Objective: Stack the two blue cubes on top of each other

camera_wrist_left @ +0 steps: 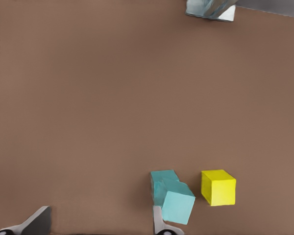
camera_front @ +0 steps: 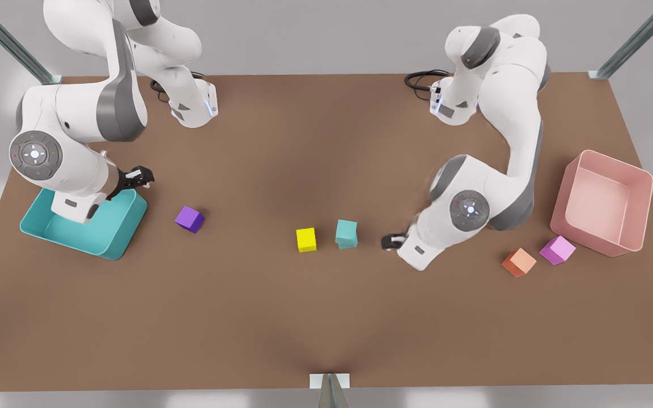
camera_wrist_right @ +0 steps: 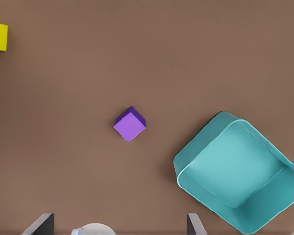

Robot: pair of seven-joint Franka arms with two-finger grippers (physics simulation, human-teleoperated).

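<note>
Now, the left gripper point(camera_front: 393, 242) has its two grey fingers point(camera_wrist_left: 162, 224) spread wide apart, with nothing between them. It hangs low over the flat brown table point(camera_front: 326, 317). Just beside one finger stands the small plain blue-green top cube point(camera_wrist_left: 178, 207). It sits on the other small plain blue-green bottom cube point(camera_wrist_left: 161, 178), so the two blue cubes already make a little tower. The top cube is turned a bit, so its corners do not line up with the ones below, but it rests flat and looks steady. I think the fingers are wide open so they do not bump the tower and knock it over. A little past the tower, away from the fingers, sits a small bright yellow cube point(camera_wrist_left: 218, 187), close by but not touching. The job looks done, or very nearly. The right gripper point(camera_front: 136, 178) waits far off from the tower. Its grey fingers point(camera_wrist_right: 41, 224) are also spread apart and empty. It hangs over the edge of a big open blue-green bin point(camera_front: 114, 241). Out in front of those fingers sits a small dark purple cube point(camera_wrist_right: 130, 125), alone on the table and well apart from the bin.
</note>
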